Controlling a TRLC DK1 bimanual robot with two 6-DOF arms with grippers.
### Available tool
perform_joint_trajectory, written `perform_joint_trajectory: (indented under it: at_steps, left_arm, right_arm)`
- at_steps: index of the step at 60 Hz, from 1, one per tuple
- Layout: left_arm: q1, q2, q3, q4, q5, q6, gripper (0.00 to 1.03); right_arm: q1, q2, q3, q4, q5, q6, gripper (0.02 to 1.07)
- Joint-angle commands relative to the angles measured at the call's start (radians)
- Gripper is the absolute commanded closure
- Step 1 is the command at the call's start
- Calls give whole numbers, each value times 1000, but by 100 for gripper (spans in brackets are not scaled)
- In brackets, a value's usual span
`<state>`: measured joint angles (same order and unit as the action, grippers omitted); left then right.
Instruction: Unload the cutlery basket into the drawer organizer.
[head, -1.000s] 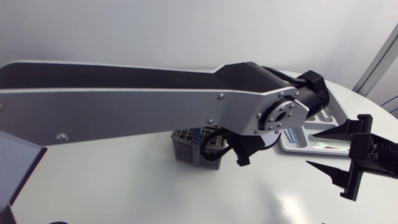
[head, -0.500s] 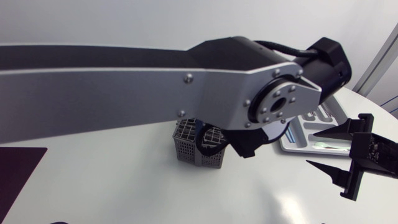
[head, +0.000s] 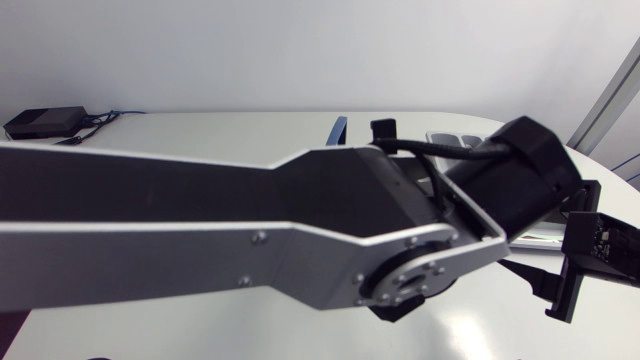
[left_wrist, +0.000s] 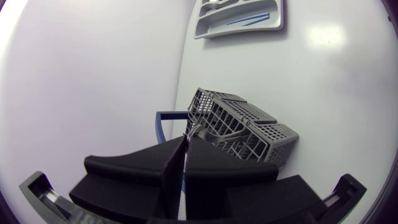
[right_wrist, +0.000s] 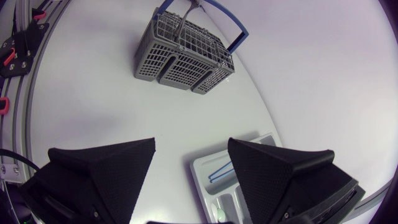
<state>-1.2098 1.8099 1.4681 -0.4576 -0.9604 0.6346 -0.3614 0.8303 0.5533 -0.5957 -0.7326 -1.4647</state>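
Observation:
The grey mesh cutlery basket (left_wrist: 239, 130) with a blue handle stands on the white table, just under and ahead of my left gripper (left_wrist: 182, 163). That gripper is shut, and a thin silver piece of cutlery (left_wrist: 198, 129) shows at its fingertips, above the basket. In the head view my left arm (head: 300, 240) hides the basket. The white drawer organizer (right_wrist: 211, 183) holds a thin blue piece (right_wrist: 221, 169); it lies beneath my right gripper (right_wrist: 189, 168), which stands open and empty. The basket (right_wrist: 183, 53) lies farther ahead of that gripper.
A black box (head: 45, 122) with a cable sits at the table's back left corner. In the head view my right gripper (head: 548, 262) is at the right edge, close to the left arm's black wrist (head: 510, 180). The organizer (left_wrist: 239, 18) lies to the right of the basket.
My left arm has risen toward the camera and now covers the basket in the head view. The right gripper has not moved.

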Motion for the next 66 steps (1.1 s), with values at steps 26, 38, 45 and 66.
perform_joint_trajectory:
  at_steps: [26, 38, 45, 66]
  left_arm:
    - [-4, -100, -46, 106, -40, 129, 90]
    - [18, -110, -49, 125, -31, 145, 90]
    - [15, -103, -101, 149, -31, 149, 90]
    - [19, -124, -101, 188, -21, 178, 89]
  right_arm:
    - [13, -13, -23, -6, 7, 26, 23]
    - [13, -23, -24, -7, 7, 29, 23]
    - [13, -25, -26, -9, 10, 29, 23]
    - [18, -25, -24, -7, 13, 29, 22]
